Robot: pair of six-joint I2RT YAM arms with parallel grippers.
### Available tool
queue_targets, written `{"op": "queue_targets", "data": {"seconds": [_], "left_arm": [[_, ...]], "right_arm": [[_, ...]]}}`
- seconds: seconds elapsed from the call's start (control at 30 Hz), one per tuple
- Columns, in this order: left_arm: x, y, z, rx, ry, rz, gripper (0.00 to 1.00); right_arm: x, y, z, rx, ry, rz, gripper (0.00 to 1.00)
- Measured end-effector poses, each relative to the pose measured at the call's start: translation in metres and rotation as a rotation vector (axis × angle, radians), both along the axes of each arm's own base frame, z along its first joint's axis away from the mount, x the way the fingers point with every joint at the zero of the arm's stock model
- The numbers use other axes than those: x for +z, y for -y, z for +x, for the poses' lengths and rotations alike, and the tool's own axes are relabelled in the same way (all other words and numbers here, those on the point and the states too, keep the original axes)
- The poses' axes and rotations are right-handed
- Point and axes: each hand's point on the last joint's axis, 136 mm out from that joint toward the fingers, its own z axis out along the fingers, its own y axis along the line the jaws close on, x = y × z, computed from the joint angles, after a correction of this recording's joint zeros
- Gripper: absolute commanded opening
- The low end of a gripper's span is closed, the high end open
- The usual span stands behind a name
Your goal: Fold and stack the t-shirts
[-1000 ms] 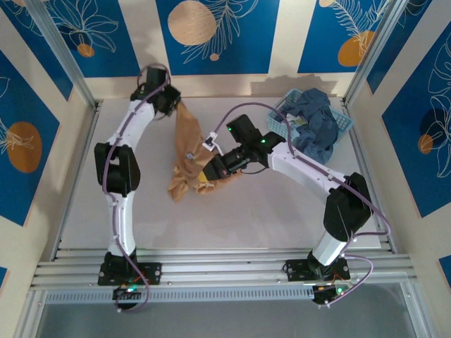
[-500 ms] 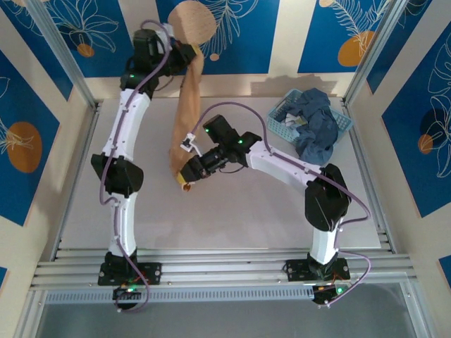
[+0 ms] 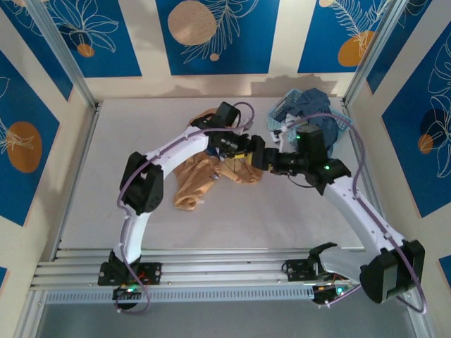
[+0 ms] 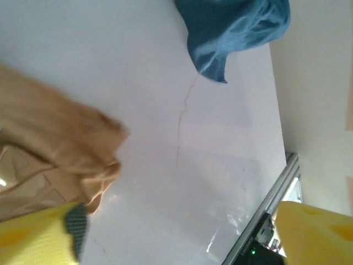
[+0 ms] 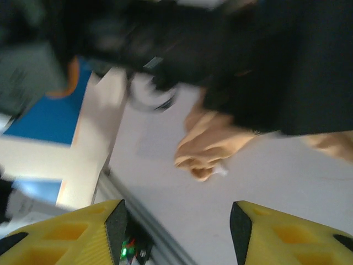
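Cloth lay crumpled near the middle of the worktop (image 3: 246,225) when seen from above: the tan-orange t-shirt (image 3: 201,179), one end tucked under the two wrists. The left end effector (image 3: 252,153) and the right end effector (image 3: 276,163) hung close together just over it. The denim-blue t-shirts (image 3: 313,109) were heaped in the basket (image 3: 280,111) at the far right corner.

On the left wrist camera, the left end effector (image 4: 179,221) had its yellow fingers (image 4: 33,237) spread wide, with the tan-orange t-shirt (image 4: 55,149) bunched just beside one of them and the denim-blue t-shirts (image 4: 237,27) at the top edge.

The right wrist camera was blurred, but the right end effector (image 5: 176,221) was plainly spread as well. The tan-orange t-shirt (image 5: 215,143) lay on the worktop beyond it, under the dark left arm.
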Motion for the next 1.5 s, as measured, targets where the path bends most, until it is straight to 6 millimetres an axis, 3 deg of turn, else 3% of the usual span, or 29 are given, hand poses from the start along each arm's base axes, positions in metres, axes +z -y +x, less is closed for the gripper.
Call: {"op": "queue_targets", "data": {"seconds": [0.07,0.13,0.23,0.3,0.37,0.4,0.47,0.7,0.83,0.93,1.0,1.07,1.13,1.17,1.23,1.33,1.43,1.5], "left_arm": [[0.006,-0.025,0.0,0.073,0.018,0.046,0.9],[0.017,-0.062,0.004,0.179,0.026,0.095,0.9],[0.026,-0.142,0.018,0.414,-0.004,0.148,0.89],[0.011,-0.202,0.019,0.589,-0.071,0.174,0.89],[-0.018,-0.252,0.014,0.735,-0.163,0.207,0.9],[-0.035,-0.27,0.01,0.793,-0.218,0.227,0.9],[-0.066,-0.288,0.001,0.851,-0.313,0.268,0.9],[-0.122,-0.287,0.004,0.843,-0.427,0.339,0.87],[-0.132,-0.286,0.01,0.84,-0.442,0.351,0.83],[-0.134,-0.285,0.015,0.837,-0.452,0.36,0.75],[-0.136,-0.286,0.015,0.838,-0.48,0.378,0.65],[-0.139,-0.287,0.014,0.839,-0.5,0.398,0.49],[-0.141,-0.288,0.015,0.845,-0.518,0.409,0.17],[-0.142,-0.288,0.017,0.851,-0.525,0.41,0.0],[-0.143,-0.284,0.027,0.846,-0.511,0.388,0.0],[-0.133,-0.278,0.06,0.849,-0.396,0.332,0.0],[-0.112,-0.278,0.084,0.857,-0.285,0.317,0.0],[-0.089,-0.281,0.1,0.861,-0.201,0.305,0.0]], "right_arm": [[-0.015,0.016,0.016,-0.1,-0.061,-0.028,0.6],[-0.041,0.023,0.032,-0.162,-0.164,-0.058,0.61],[-0.091,0.02,0.056,-0.232,-0.375,-0.106,0.61],[-0.12,0.015,0.063,-0.27,-0.493,-0.146,0.62],[-0.137,0.009,0.062,-0.293,-0.569,-0.187,0.62],[-0.142,0.007,0.062,-0.306,-0.598,-0.206,0.63],[-0.15,0.004,0.061,-0.33,-0.646,-0.234,0.63],[-0.186,0.03,0.053,-0.451,-0.764,-0.341,0.62],[-0.202,0.032,0.056,-0.453,-0.778,-0.366,0.55],[-0.219,0.031,0.061,-0.446,-0.799,-0.39,0.45],[-0.228,0.033,0.064,-0.447,-0.83,-0.412,0.32],[-0.227,0.034,0.07,-0.453,-0.823,-0.408,0.18],[-0.228,0.035,0.078,-0.456,-0.806,-0.403,0.02],[-0.228,0.035,0.08,-0.454,-0.798,-0.406,0.0],[-0.225,0.036,0.083,-0.447,-0.78,-0.417,0.0],[-0.214,0.036,0.092,-0.443,-0.735,-0.426,0.0],[-0.188,0.037,0.101,-0.446,-0.664,-0.419,0.0],[-0.162,0.037,0.109,-0.452,-0.601,-0.401,0.0]]}}
